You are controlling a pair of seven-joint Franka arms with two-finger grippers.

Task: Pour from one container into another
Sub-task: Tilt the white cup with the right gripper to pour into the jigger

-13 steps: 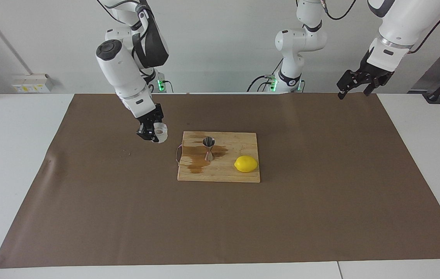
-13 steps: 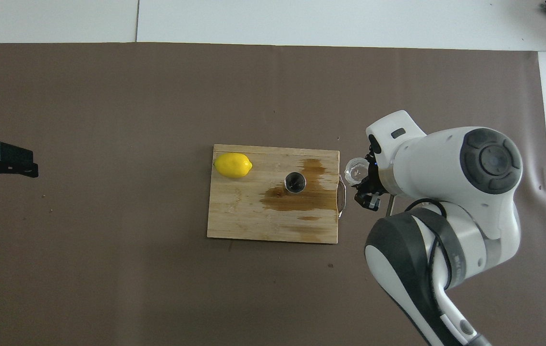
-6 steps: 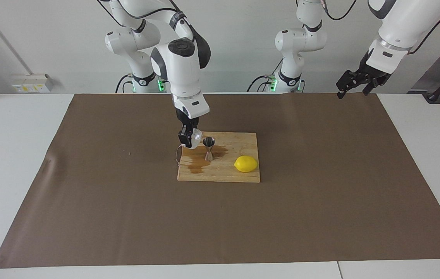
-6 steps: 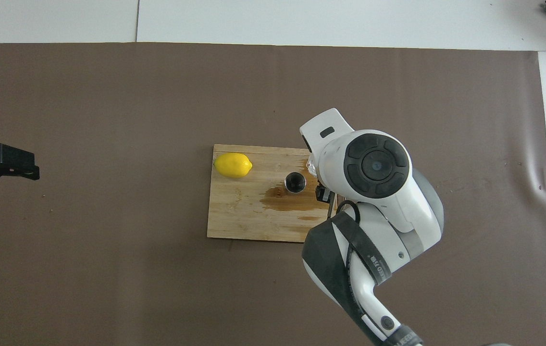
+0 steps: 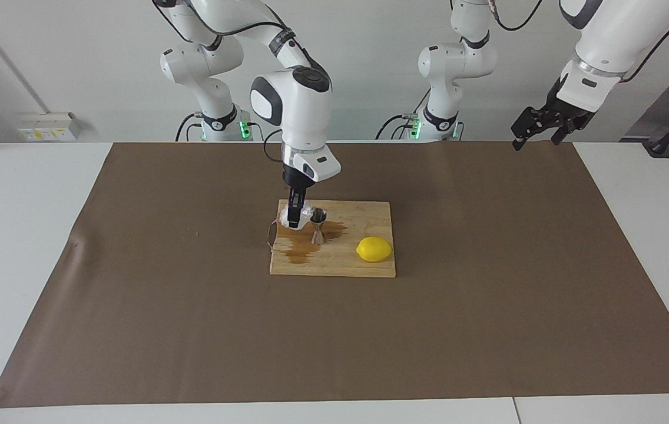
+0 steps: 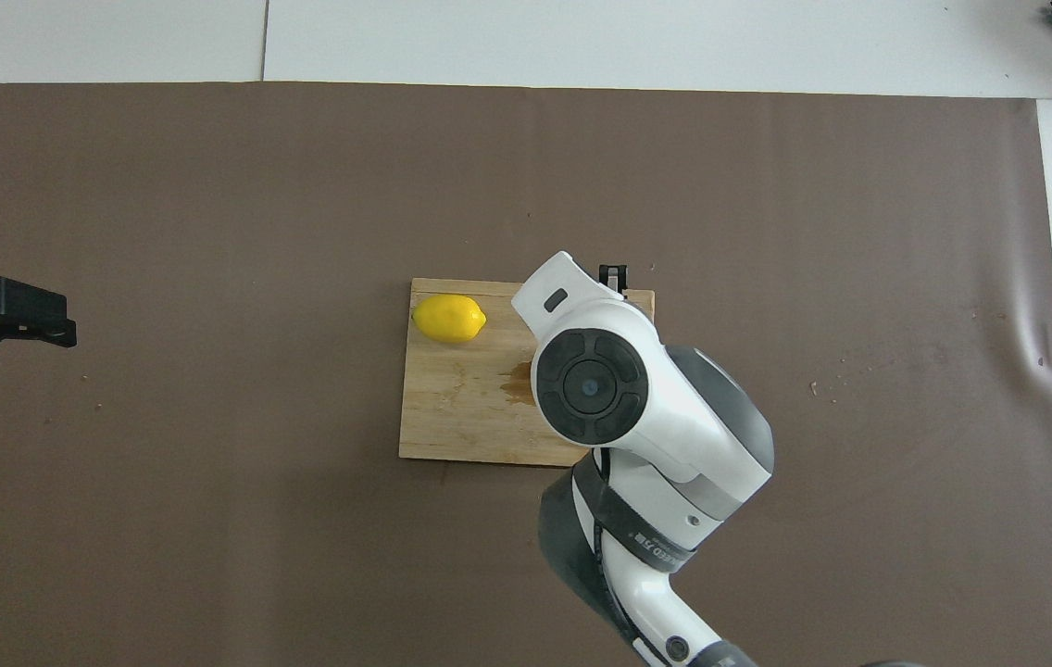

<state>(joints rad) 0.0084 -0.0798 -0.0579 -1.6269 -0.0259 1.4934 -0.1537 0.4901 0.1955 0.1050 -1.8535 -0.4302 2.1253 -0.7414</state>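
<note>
The squat, whitish-clear ribbed cup (image 5: 304,211) hangs tilted just beside the steel jigger's (image 5: 317,226) rim, clamped in the right end effector (image 5: 295,215) over the stained cutting board (image 5: 370,268). The left end effector (image 5: 537,129) waits, fingers apart.

lighting: bright, even, diffuse from above. shadows: soft, faint on brown table cover (image 5: 487,294). glare: none. focus: sharp throughout.
</note>
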